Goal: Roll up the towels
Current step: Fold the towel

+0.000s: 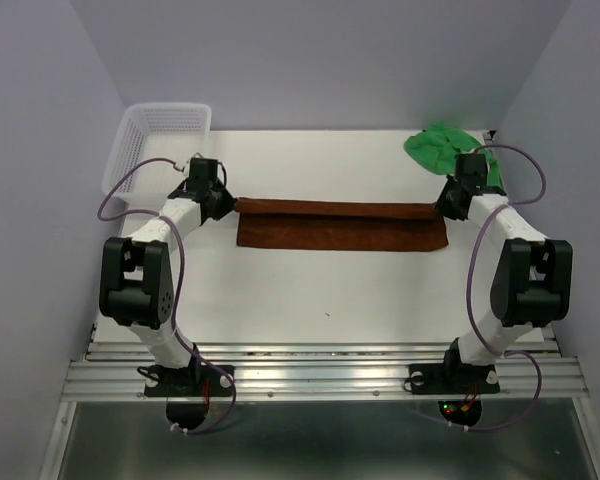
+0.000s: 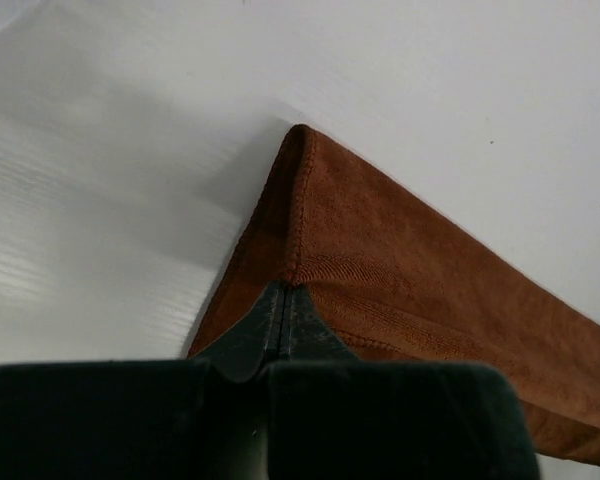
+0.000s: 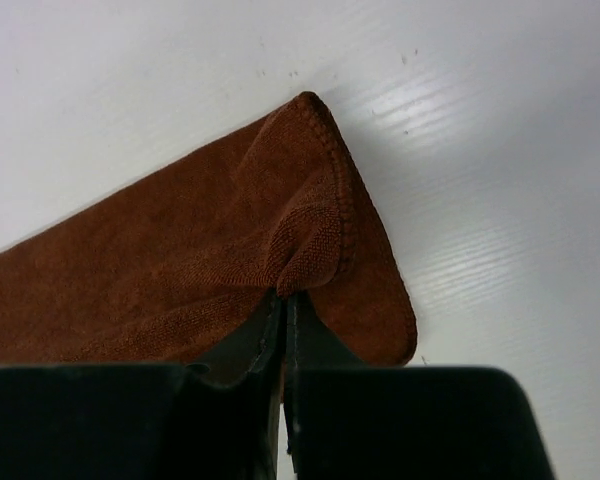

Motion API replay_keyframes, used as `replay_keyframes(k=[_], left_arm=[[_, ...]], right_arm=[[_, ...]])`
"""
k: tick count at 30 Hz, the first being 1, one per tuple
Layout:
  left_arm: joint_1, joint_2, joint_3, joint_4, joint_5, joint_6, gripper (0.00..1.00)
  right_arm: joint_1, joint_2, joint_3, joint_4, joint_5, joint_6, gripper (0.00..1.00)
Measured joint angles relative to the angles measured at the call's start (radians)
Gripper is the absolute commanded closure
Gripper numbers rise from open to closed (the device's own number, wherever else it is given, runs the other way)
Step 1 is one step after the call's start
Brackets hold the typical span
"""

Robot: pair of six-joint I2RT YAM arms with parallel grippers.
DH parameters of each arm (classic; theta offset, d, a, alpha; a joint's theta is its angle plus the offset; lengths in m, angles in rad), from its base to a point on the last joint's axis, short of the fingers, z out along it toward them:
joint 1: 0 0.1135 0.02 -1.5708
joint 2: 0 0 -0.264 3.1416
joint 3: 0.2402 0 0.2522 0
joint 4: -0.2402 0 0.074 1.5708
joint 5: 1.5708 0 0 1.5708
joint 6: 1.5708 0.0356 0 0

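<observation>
Far left of the rust-brown towel (image 1: 340,228) and behind its left end: a white mesh basket (image 1: 155,140), standing apart from the cloth at the back-left corner of the table (image 1: 330,290).

At the towel's left end: the left gripper (image 1: 230,203), clamped shut on the cloth. Seen from the left wrist, fingertips (image 2: 298,312) pressed flat together, with a hemmed corner of the towel pinched between them and peaking just beyond the tips. Nothing else touched.

Between the two grippers: the towel itself, drawn out into a long narrow strip running left to right. Far edge pulled straight from one pinch to the other; near part lying flat on the table, doubled lengthwise by the look of it.

At the towel's right end: the right gripper (image 1: 445,208), likewise closed hard on the cloth. Seen from the right wrist, jaws together, a bunched fold of the stitched corner caught at the tips, the rounded corner standing up past them.

Behind the towel's right end: the bright green towel (image 1: 435,147), crumpled in a heap, not held, partly hidden by the right wrist.
</observation>
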Motion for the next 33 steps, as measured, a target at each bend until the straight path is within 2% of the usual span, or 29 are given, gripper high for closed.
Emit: replay_keyframes(k=[14, 33], left_arm=[[-0.001, -0.102, -0.162, 0.001, 0.017, -0.004, 1.0], [-0.001, -0.101, -0.234, 0.017, 0.023, -0.005, 1.0]], right_arm=[[0.0, -0.078, -0.07, -0.034, 0.004, 0.003, 0.99], [0.0, -0.075, -0.145, -0.063, 0.004, -0.001, 0.94]])
